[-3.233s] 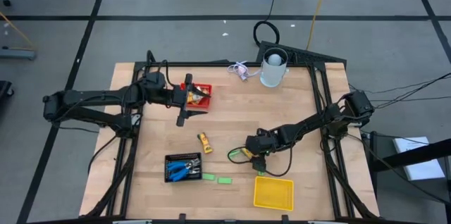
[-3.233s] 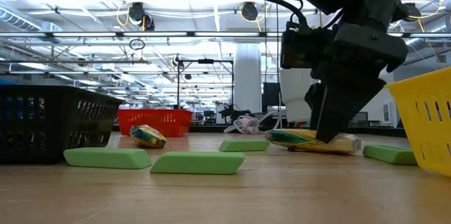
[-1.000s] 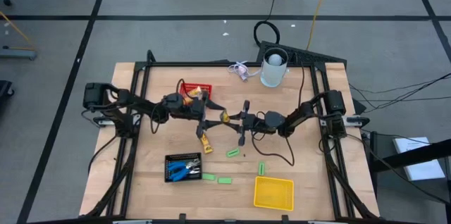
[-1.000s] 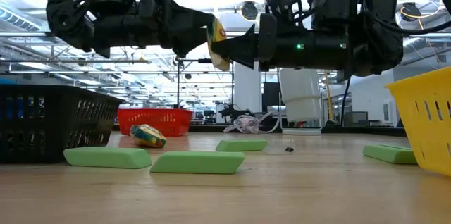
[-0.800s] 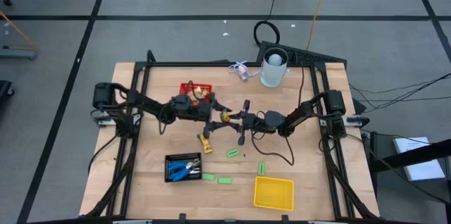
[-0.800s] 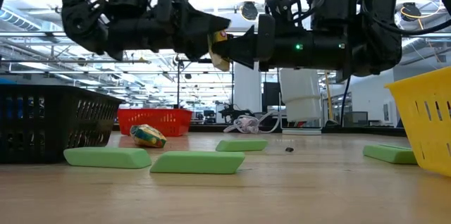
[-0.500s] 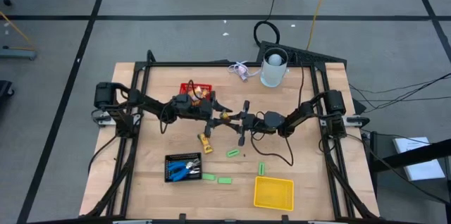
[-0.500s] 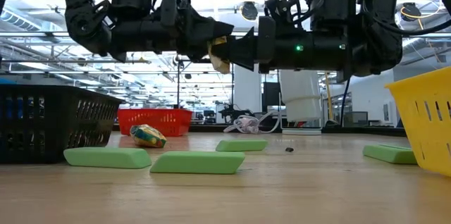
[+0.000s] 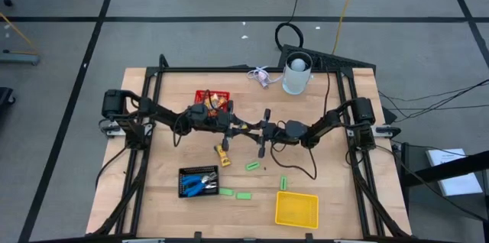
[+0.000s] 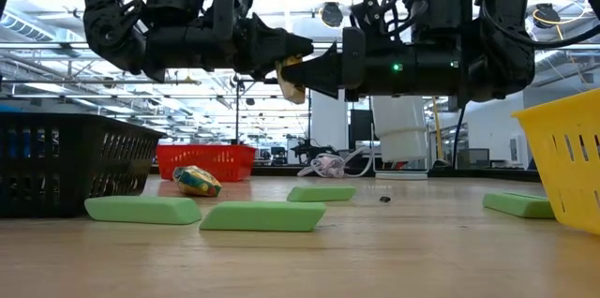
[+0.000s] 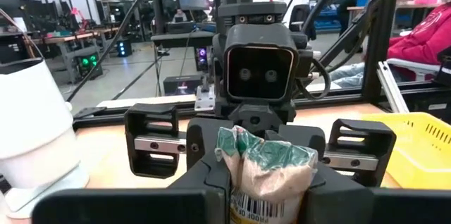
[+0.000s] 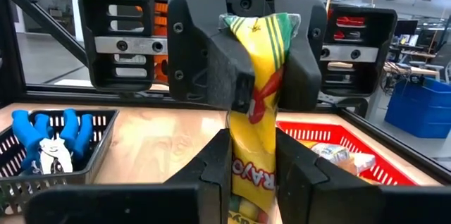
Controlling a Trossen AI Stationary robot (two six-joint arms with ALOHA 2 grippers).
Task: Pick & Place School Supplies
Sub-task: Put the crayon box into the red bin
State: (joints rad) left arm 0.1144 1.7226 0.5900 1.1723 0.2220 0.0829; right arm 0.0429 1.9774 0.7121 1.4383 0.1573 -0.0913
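A yellow crayon pack [image 9: 244, 126] with a green crimped end hangs in the air over the table's middle, between my two grippers. My left gripper [image 9: 234, 124] comes from the table's left and is shut on one end. My right gripper [image 9: 255, 128] comes from the right and is shut on the other end. A second yellow pack [image 9: 221, 153] lies flat on the table. Several green bars [image 9: 253, 166] lie flat nearer the front. Blue-handled pliers [image 9: 200, 184] lie in the black basket [image 9: 183, 174]. My left gripper pinches the pack's green crimped end [image 12: 259, 28] between its two fingers [image 12: 211, 62]. The fingers lie level, coming from the table's left. The pack is lifted clear of the table. My right gripper pinches the pack's other, yellow end [image 12: 252, 171] between its two fingers [image 12: 304, 176]. They lie level, coming from the table's right, facing the left gripper. The pack spans the gap between both grippers, clear of the table.
A red basket [image 9: 221, 95] stands at the far left of centre, a yellow basket [image 9: 296, 208] at the front right. A white cup [image 9: 297, 73] stands at the far edge, with a small pale item [image 9: 261, 77] beside it. The table's frame rails run along both sides.
My left gripper has moved toward the table's right, up to the pack that my right gripper holds out, and has shut on the pack's free end. The pack has been lifted off the table into the air by my right gripper.
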